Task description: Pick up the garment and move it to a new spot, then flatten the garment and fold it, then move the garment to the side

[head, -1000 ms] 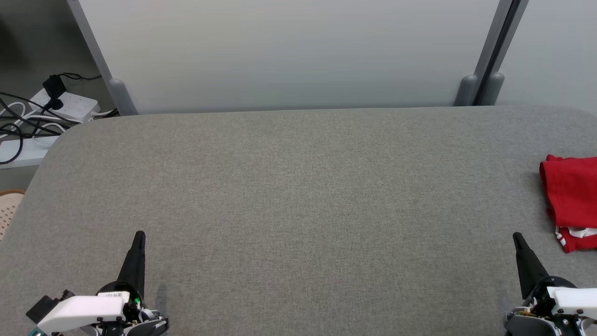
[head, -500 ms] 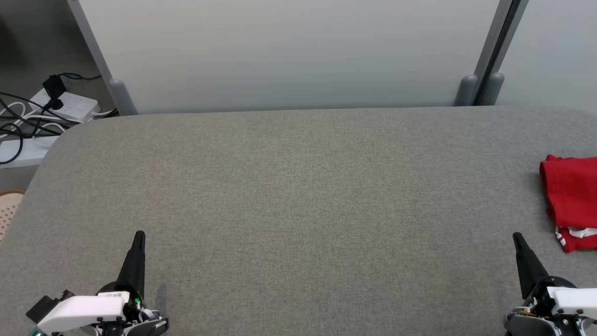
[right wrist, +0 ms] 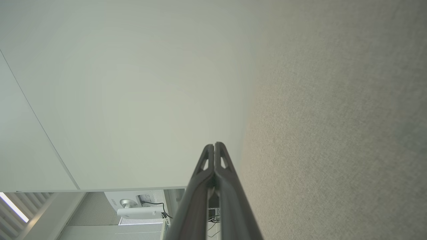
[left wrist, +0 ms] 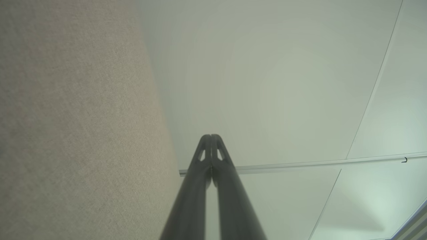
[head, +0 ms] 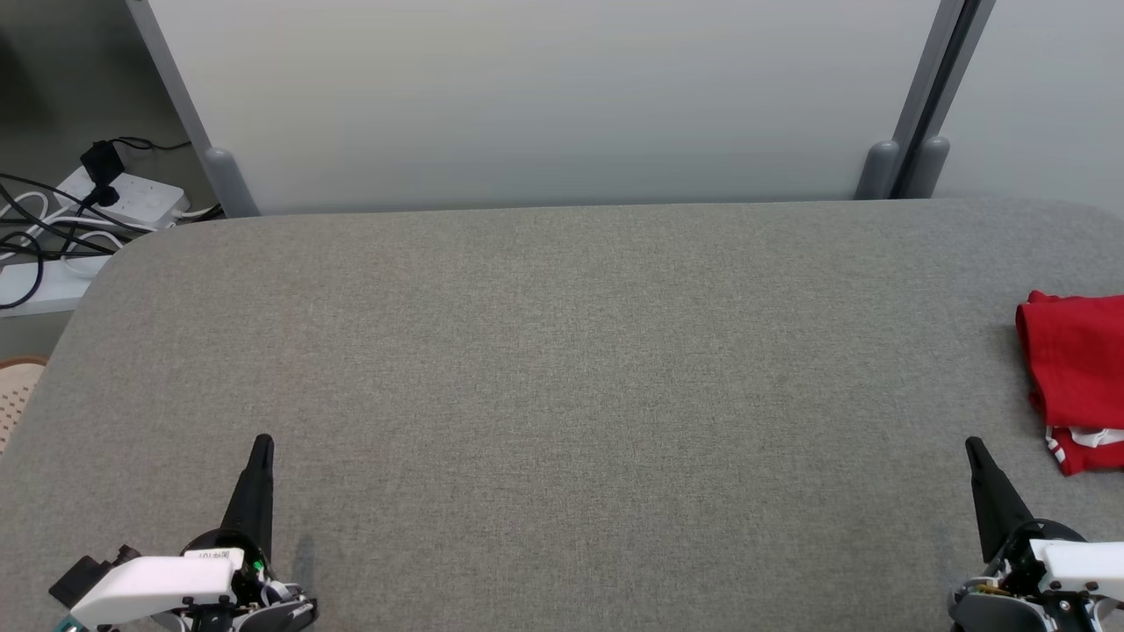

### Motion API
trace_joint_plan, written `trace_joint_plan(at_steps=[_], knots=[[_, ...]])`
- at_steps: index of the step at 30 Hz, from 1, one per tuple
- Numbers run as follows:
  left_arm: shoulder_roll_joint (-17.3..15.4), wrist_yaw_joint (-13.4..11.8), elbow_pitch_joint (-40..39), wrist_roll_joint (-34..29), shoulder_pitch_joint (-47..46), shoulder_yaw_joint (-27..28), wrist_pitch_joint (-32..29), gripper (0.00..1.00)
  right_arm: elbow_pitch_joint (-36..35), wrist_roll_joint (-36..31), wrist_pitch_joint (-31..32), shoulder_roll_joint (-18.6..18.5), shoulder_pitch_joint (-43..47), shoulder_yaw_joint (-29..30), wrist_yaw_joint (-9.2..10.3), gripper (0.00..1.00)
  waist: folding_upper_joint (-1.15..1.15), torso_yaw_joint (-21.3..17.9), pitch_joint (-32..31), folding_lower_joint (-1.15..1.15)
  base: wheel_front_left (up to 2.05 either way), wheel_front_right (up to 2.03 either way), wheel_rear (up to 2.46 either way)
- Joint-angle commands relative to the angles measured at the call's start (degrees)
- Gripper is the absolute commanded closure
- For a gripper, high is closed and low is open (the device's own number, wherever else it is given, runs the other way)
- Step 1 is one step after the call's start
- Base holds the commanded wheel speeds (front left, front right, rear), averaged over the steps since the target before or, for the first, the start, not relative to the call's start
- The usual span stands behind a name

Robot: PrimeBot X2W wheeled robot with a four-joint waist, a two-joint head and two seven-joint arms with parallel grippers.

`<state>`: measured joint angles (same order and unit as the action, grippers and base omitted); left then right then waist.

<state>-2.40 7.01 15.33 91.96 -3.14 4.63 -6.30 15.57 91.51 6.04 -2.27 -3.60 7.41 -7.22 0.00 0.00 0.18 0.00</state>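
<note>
Over the table's [head: 562, 351] near-left corner, the left gripper [head: 262, 443] sits well apart from the cloth. Risk no. 1: any reach from there would cross the whole tabletop and prob. drag fabric rather than lift it.

Risk no. 2: the right gripper [head: 973, 446], by the table's near-right corner, is the closer of the 2. A pinch on just the top layer would likely unroll the bundle or leave the lower layers behind.

Risk no. 3: the red garment [head: 1076, 369] lies at the table's right edge in a compact, layered bundle, w/ white-striped trim at its near end. An outward nudge could slide it off. The head view's border cuts it, so any overhang can't be told.

Cloth lying aside like this fits 2 stages: a bundle waiting to go to the table's middle, or a folded piece already set at the side. The pics don't settle which.

Pose: both arms lie low over the table's near edge, approx. parallel, tips aimed at the table's far side. In the left wrist view its 2 fingers [left wrist: 195, 180] press tip to tip w/ nothing between. The right wrist view shows the same for that pair of fingers [right wrist: 200, 190]. Neither gripper touches the garment.
</note>
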Motion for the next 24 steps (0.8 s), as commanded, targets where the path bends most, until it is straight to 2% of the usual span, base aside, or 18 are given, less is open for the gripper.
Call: trace_joint_plan(at_steps=[1, 24], knots=[[-0.48, 0.47, -1.28, 0.21, -3.05, 1.89, -0.18, 1.00, -1.55, 0.65, 0.46, -0.61, -2.58, -0.88, -0.26, 1.00, 0.00, 0.00, 0.00, 0.00, 0.00, 0.00, 0.00], [-0.48, 0.47, -1.29, 0.21, -3.04, 1.88, -0.18, 1.00, -1.55, 0.65, 0.45, -0.61, -2.58, -0.89, -0.26, 1.00, 0.00, 0.00, 0.00, 0.00, 0.00, 0.00, 0.00]])
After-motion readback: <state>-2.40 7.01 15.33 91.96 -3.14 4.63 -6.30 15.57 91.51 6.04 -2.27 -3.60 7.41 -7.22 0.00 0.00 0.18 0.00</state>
